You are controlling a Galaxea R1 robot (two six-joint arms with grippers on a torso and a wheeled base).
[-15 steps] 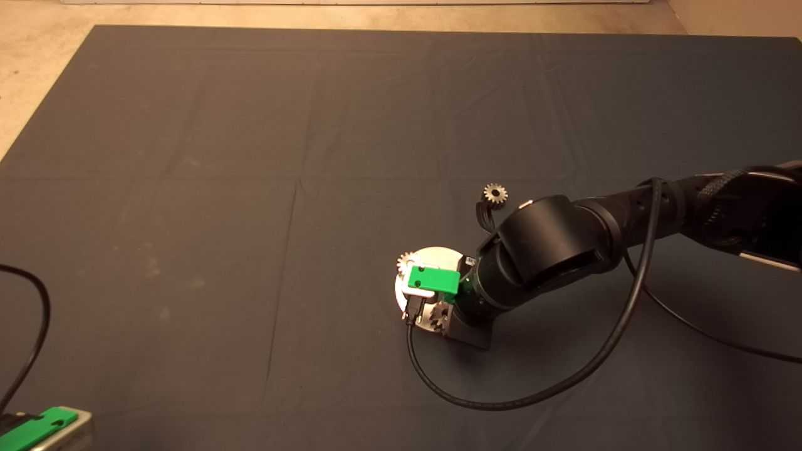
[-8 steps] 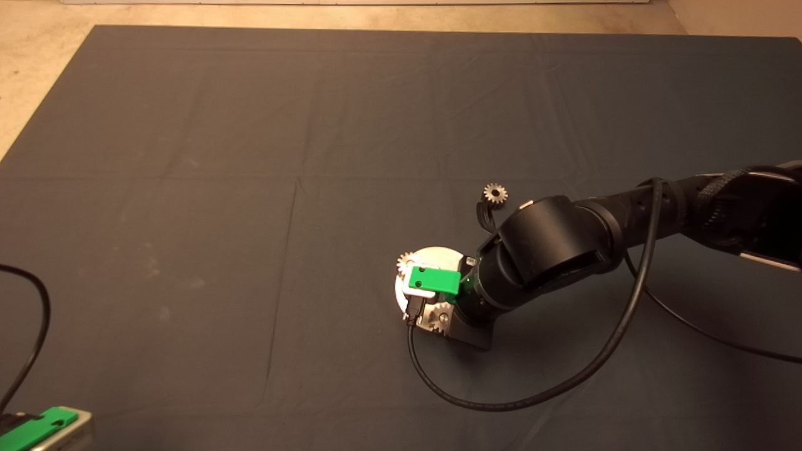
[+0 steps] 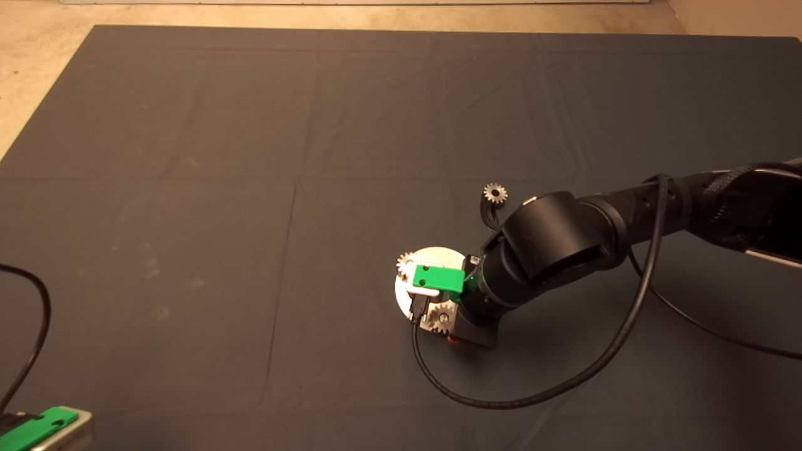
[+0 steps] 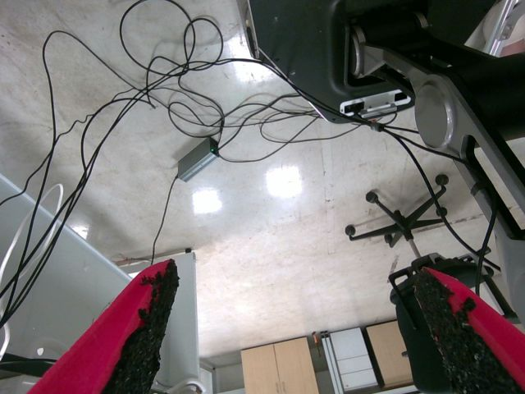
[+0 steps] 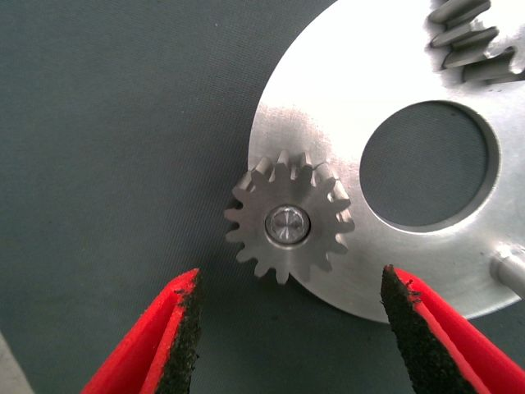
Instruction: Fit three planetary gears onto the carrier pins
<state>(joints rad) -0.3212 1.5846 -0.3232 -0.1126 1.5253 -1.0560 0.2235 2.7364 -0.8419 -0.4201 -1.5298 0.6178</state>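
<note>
The shiny round carrier disc (image 3: 432, 260) lies on the mat and fills much of the right half of the right wrist view (image 5: 344, 98). One planetary gear (image 5: 289, 215) sits on a carrier pin at the disc's rim, with the pin's top showing in its bore; in the head view it is at the disc's near edge (image 3: 442, 315). A second gear (image 5: 472, 41) sits at the far-left rim (image 3: 406, 260). One bare pin (image 5: 510, 271) stands free. A third gear (image 3: 495, 192) lies loose on the mat. My right gripper (image 5: 291, 283) is open and empty, just above the seated gear. My left gripper (image 4: 295, 312) is open, parked at the lower left (image 3: 37, 429).
The right arm (image 3: 557, 241) reaches in from the right over the disc's right side. Its black cable (image 3: 532, 394) loops over the mat in front of the disc. Another cable (image 3: 34, 338) lies at the left edge. The left wrist view shows floor, cables and furniture.
My right gripper has drawn back slightly to the right, and the gear on the disc's near pin now shows more fully. The left arm has not moved.
</note>
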